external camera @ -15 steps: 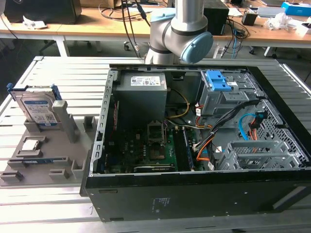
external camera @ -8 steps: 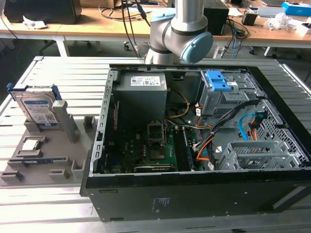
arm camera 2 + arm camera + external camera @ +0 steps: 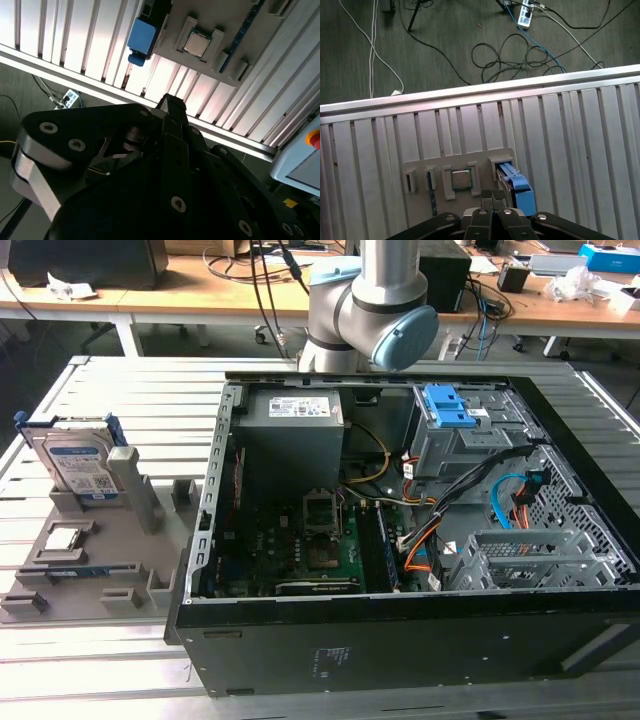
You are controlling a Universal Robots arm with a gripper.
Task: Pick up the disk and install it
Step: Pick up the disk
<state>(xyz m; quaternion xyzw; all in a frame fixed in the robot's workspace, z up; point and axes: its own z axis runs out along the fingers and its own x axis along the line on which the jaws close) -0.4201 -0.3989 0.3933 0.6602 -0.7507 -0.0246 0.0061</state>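
The disk [image 3: 82, 465] stands upright in a slot of the grey fixture [image 3: 110, 575] at the exterior view's left, its white-and-blue label showing and a blue frame along its edges. In both wrist views I look down on it from high above: the disk's blue frame [image 3: 518, 187] [image 3: 142, 36] rises from the fixture plate. My gripper [image 3: 492, 194] [image 3: 170, 104] hangs well above the fixture, fingers pressed together with nothing between them. The open computer case [image 3: 400, 540] lies in the middle of the table.
A small square grey chip [image 3: 461, 179] [image 3: 196, 44] sits in the fixture beside the disk. Inside the case are a grey power supply [image 3: 290, 435], a blue-latched drive cage [image 3: 450, 420] and cables. The arm's joint [image 3: 365, 310] stands behind the case. Cables lie on the floor [image 3: 520, 55].
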